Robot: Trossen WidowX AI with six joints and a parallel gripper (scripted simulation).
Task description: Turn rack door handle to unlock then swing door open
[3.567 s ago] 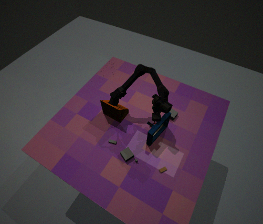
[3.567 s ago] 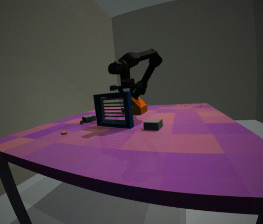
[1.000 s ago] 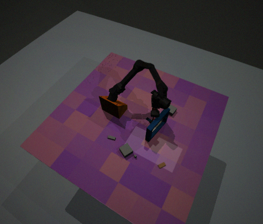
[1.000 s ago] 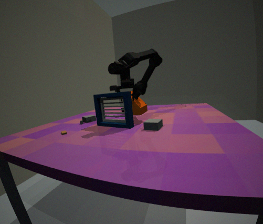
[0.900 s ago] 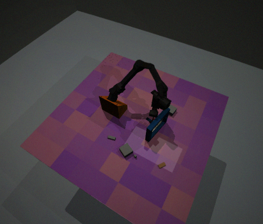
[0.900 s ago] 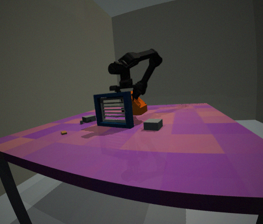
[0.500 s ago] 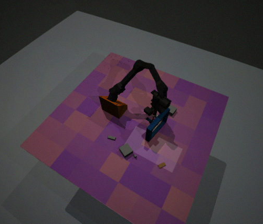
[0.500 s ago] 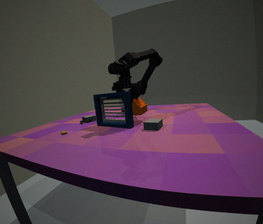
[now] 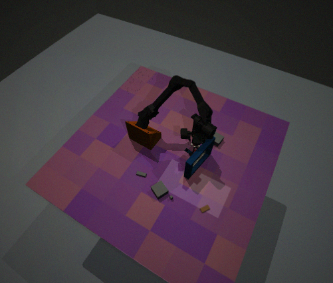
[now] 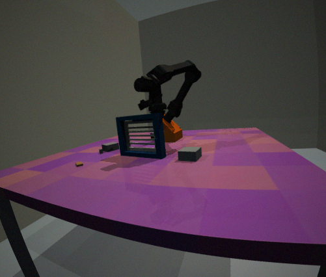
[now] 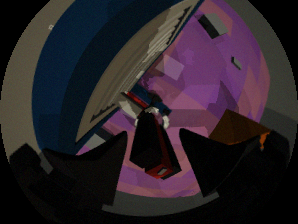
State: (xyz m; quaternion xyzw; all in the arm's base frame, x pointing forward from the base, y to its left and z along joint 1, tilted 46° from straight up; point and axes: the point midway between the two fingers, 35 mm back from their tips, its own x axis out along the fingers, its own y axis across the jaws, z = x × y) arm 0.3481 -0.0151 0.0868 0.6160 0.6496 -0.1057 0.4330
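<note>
The blue frame [image 9: 188,171] [image 10: 161,138] [image 11: 52,80] stands upright. The grey slatted door [image 10: 141,149] [image 11: 103,97] looks in line with it; a small opening angle cannot be told. A black upright bar with a red side, seemingly the handle [image 9: 190,153] [image 11: 142,93], sticks out on the arm's side; how far it is turned is unclear. My gripper [image 9: 194,145] [image 11: 153,133] is open, pointing down beside the frame, its tips close to the handle. Whether they touch it cannot be told. In the exterior view the frame hides the tips.
A grey block [image 9: 217,139] [image 10: 189,153] lies behind the frame's far end. Another grey block [image 9: 159,189] [image 10: 109,146], a small grey bar [image 9: 141,174] and a small orange piece [image 9: 205,208] [image 10: 79,164] lie on the chequered table. The orange arm base [image 9: 143,135] [image 10: 173,133] is nearby.
</note>
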